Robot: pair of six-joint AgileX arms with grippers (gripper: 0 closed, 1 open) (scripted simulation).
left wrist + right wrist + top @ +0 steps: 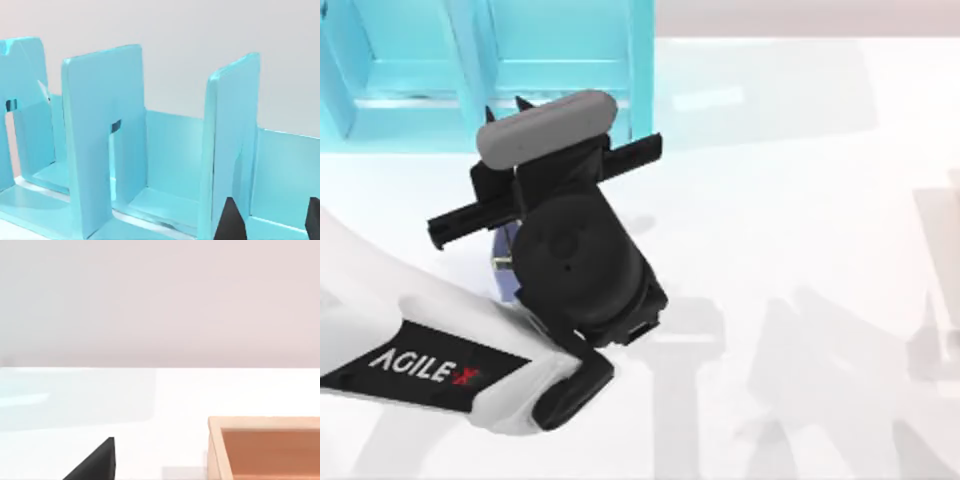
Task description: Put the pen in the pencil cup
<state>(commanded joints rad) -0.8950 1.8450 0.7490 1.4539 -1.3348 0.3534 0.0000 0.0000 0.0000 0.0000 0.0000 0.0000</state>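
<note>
Left pincer [270, 220] hovers upper left of the top view, fingertips apart, nothing visibly held, facing the turquoise shelf unit [105, 130]. Pencil cup [504, 262] peeks from beneath my wrist, directly below. Pen unseen. Right arm parked.

White glossy table [800, 200], turquoise shelf unit [470, 70] standing on it at the far left, a small blue-violet cup [503, 262] just near of the shelf, mostly hidden and seemingly resting on the tabletop, an orange-brown wooden tray [265, 447] also on the table
</note>
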